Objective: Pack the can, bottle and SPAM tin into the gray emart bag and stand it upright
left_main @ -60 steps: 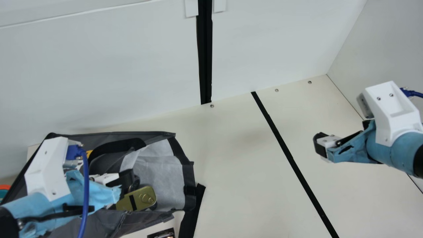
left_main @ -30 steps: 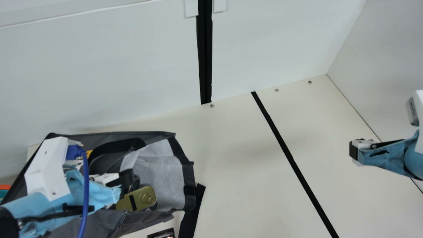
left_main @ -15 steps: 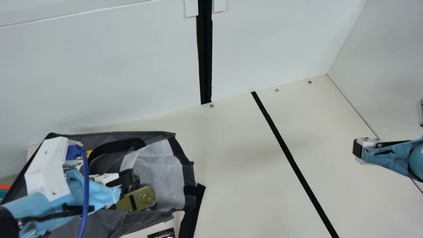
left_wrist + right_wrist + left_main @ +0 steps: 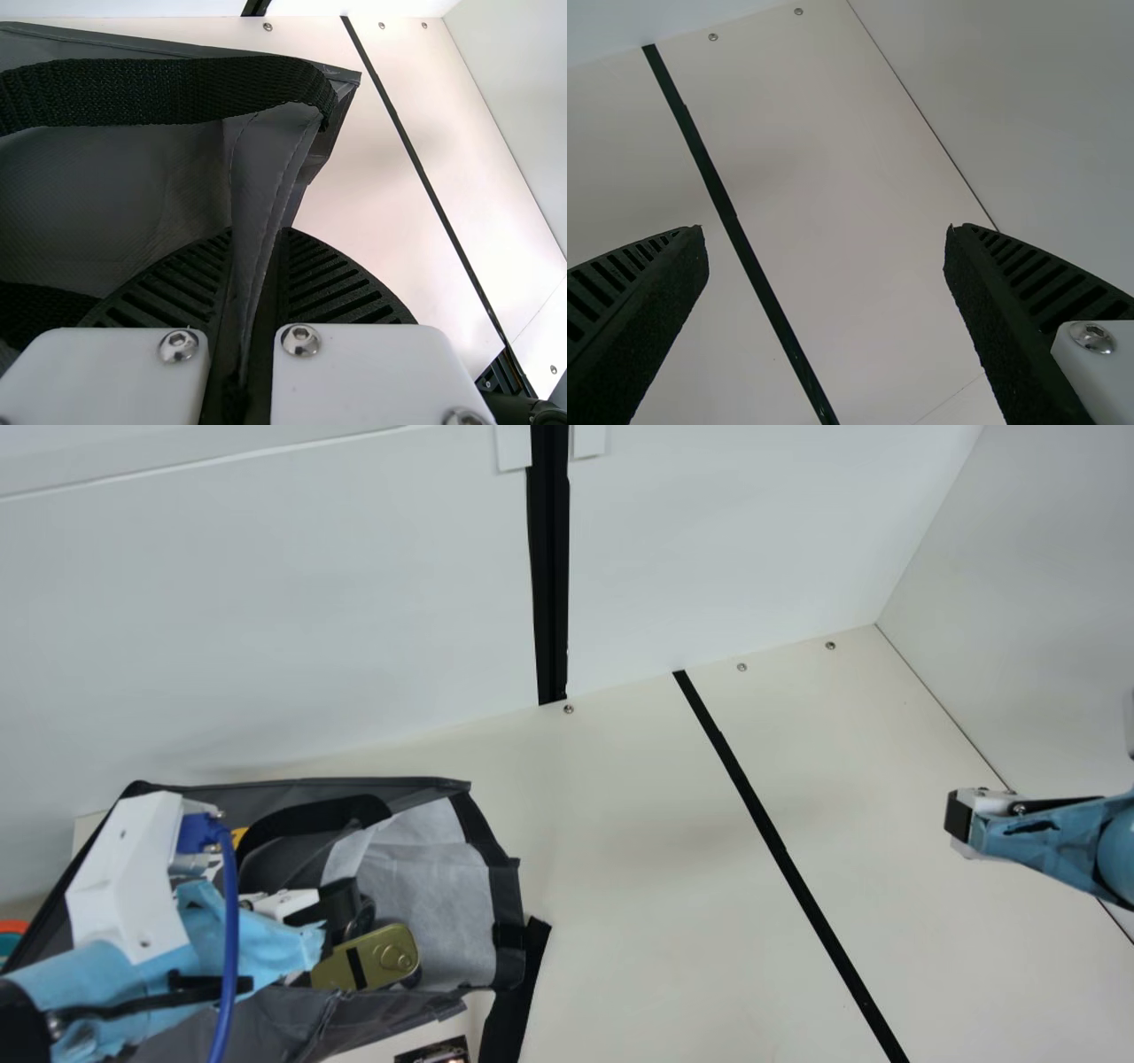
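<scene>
The right hand (image 4: 957,813) has its two black ribbed fingers (image 4: 1010,345) spread wide, with the cream counter (image 4: 859,204) seen between them and a white block (image 4: 1103,367) bearing a screw (image 4: 1092,336) at the base of one. A straight black strip (image 4: 735,221) crosses the counter slantwise, starting by the pale back wall (image 4: 647,19) and running on into the gap between the fingers. Two small bolts (image 4: 798,11) sit in the counter near that wall, and a thin dark seam marks where it meets the pale side wall (image 4: 1028,106).
</scene>
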Available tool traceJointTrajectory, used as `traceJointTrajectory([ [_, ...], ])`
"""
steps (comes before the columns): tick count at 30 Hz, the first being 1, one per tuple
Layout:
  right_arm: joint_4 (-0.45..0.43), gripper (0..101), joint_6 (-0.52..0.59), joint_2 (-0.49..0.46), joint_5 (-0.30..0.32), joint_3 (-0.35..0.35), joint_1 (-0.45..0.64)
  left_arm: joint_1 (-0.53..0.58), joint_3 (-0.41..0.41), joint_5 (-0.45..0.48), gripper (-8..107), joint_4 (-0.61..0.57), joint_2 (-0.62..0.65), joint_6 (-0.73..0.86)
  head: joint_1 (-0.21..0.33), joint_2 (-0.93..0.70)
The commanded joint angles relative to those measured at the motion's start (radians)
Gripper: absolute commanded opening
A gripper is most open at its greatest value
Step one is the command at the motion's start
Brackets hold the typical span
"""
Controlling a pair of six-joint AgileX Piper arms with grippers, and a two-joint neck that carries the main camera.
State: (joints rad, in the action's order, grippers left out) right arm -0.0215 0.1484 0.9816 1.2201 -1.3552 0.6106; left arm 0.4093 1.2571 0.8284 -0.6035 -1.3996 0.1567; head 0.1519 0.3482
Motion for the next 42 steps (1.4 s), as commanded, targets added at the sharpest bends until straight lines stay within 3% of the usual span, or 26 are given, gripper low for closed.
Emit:
traceJointTrajectory([
  [1, -0.001, 95, 0.000, 0.002, 0.000, 0.001, -0.001, 0.000, 0.000, 0.000, -8, 0.000, 0.000, 0.000, 0.023, 0.001],
  [24, 0.059, 95, 0.041, 0.047, 0.000, -0.019, -0.027, 0.000, 0.000, 0.000, -8, 0.000, 0.000, 0.000, 0.023, 0.001],
  [42, 0.254, 95, 0.217, 0.128, 0.000, -0.066, 0.010, 0.000, 0.000, 0.000, -8, 0.000, 0.000, 0.000, 0.023, 0.001],
])
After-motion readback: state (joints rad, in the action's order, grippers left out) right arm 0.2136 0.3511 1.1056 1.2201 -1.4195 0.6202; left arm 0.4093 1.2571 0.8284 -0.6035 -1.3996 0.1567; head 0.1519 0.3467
